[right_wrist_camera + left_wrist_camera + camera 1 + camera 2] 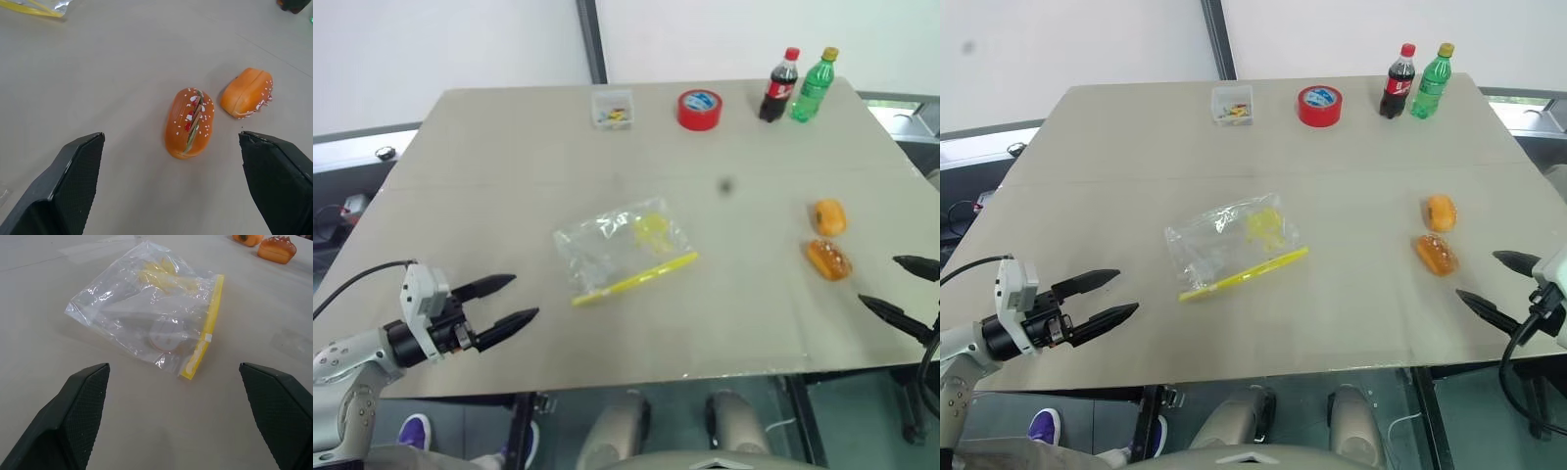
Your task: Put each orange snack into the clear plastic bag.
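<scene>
We read it: both snacks [828, 238] on tabletop [509, 157] right side, just ahead of right tool [904, 288], spread, empty. Near snack long axis probably along tool line. Bag [619, 247] centre, nearer left tool [505, 303], also spread.

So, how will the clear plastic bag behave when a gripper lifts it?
The clear plastic bag looks thin and crinkled, so it will probably flop and sag. Its glossy film may slip; the yellow seal strip seems the stiffer part.

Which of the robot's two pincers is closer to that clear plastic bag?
The left. The left pincer sits open just off the near left corner of the clear plastic bag. The right pincer is open far across the table, beside the orange snacks.
</scene>
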